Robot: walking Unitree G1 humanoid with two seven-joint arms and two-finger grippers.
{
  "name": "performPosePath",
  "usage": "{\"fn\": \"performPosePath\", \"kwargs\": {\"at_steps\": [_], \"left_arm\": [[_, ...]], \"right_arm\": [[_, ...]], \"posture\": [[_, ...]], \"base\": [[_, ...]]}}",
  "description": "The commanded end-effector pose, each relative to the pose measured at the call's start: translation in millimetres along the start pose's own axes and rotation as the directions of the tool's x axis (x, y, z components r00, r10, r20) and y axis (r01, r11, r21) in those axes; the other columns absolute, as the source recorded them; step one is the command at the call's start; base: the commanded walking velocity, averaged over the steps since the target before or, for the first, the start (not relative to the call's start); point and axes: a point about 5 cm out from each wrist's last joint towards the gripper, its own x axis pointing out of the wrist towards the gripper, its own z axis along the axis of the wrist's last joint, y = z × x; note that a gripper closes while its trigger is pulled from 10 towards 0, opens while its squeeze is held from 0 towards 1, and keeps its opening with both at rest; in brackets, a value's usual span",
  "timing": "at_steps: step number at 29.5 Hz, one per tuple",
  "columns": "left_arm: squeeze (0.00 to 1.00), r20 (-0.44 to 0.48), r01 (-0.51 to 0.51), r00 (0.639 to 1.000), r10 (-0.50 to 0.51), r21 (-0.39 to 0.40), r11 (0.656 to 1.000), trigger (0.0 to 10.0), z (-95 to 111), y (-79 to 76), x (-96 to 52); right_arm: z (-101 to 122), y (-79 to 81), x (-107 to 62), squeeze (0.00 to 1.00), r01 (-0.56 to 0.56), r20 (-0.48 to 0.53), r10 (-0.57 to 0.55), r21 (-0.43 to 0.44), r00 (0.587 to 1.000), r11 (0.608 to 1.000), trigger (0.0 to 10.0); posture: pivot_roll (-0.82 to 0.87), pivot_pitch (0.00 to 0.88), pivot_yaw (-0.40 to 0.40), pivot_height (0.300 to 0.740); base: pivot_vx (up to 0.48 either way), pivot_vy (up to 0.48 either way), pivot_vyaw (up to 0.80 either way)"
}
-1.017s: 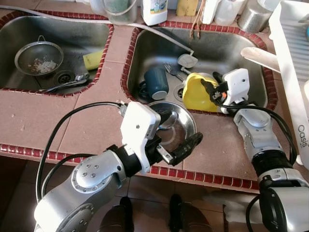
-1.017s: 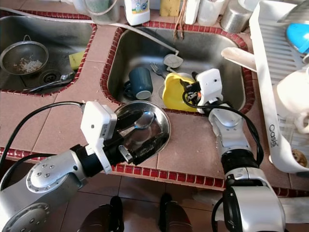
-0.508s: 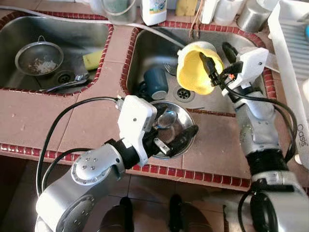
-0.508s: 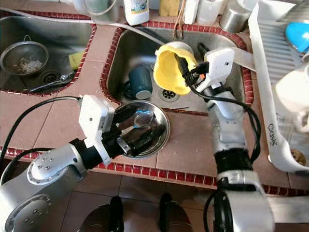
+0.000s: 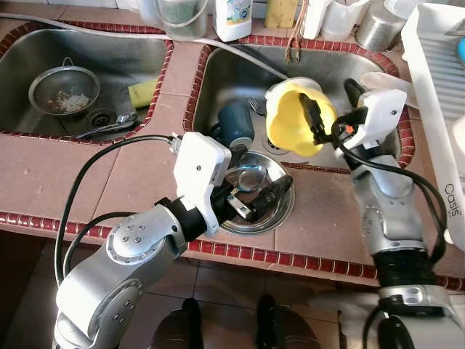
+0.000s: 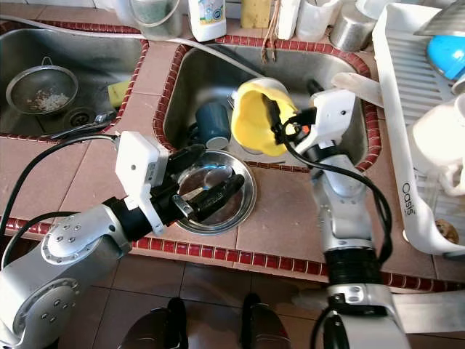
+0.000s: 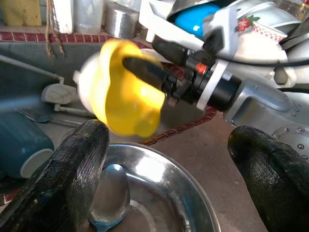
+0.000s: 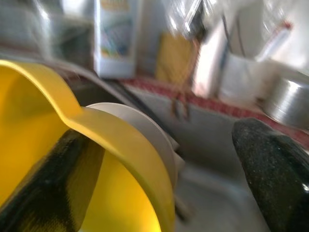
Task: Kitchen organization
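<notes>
My right gripper [image 5: 330, 107] is open at a yellow bowl [image 5: 293, 122], one finger inside it and the other well clear of its rim. The bowl hangs tilted on its side above the right sink [image 5: 330, 69]. A white surface shows behind the bowl's rim [image 8: 140, 121]. A steel bowl [image 5: 270, 217] with a spoon [image 7: 108, 195] in it rests on the tiled counter at the sink's front edge. My left gripper [image 5: 263, 174] hovers open over that bowl, fingers [image 7: 72, 174] spread wide. A blue mug [image 5: 236, 123] and a fork [image 5: 255, 106] lie in the sink.
The left sink holds a strainer [image 5: 64, 89], a yellow sponge [image 5: 143, 91] and utensils. A white dish rack [image 6: 414, 131] with cups stands at the right. Bottles and containers [image 5: 234, 16] line the back ledge, and a hose crosses the sinks.
My right gripper lifted the yellow bowl out of the sink. The left gripper stayed open over the steel bowl.
</notes>
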Motion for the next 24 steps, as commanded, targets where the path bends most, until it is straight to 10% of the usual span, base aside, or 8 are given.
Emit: {"fn": "performPosePath", "kwargs": {"at_steps": [1, 4, 9, 16, 24], "left_arm": [[0.00, 0.000, 0.019, 1.000, -0.019, -0.004, 1.000, 10.0, -0.6, -3.0, -2.8], [0.00, 0.002, 0.018, 1.000, -0.018, -0.009, 1.000, 10.0, -0.5, -3.3, -2.7], [0.00, 0.004, 0.019, 1.000, -0.018, -0.010, 1.000, 10.0, 0.0, -3.1, -2.5], [0.00, 0.008, 0.017, 1.000, -0.017, -0.015, 1.000, 10.0, 0.3, -2.8, -2.5], [0.00, 0.011, 0.018, 1.000, -0.018, -0.023, 1.000, 10.0, 0.2, -3.0, -2.2]], "right_arm": [[-27.0, -1.9, -9.8, 0.03, -0.021, -0.192, -0.006, -0.138, 0.981, 0.990, 10.0], [-33.6, -4.7, -14.1, 0.00, -0.030, -0.233, -0.025, -0.230, 0.972, 0.973, 10.0], [-42.4, -7.7, -19.0, 0.00, -0.036, -0.344, 0.000, -0.099, 0.939, 0.994, 10.0], [-62.1, 2.3, -38.6, 0.00, -0.122, -0.616, 0.121, 0.041, 0.779, 0.992, 10.0], [3.0, 6.3, -14.3, 0.00, -0.076, -0.183, 0.095, 0.107, 0.979, 0.991, 10.0]], "posture": [[-0.06, 0.290, 0.027, 0.740], [-0.06, 0.291, 0.026, 0.740], [-0.06, 0.297, 0.024, 0.740], [-0.07, 0.301, 0.023, 0.740], [-0.07, 0.308, 0.020, 0.740]], "base": [[0.000, 0.000, 0.00], [0.000, 0.000, 0.00], [0.000, 0.000, 0.00], [0.000, 0.000, 0.00], [0.000, 0.000, 0.00]]}}
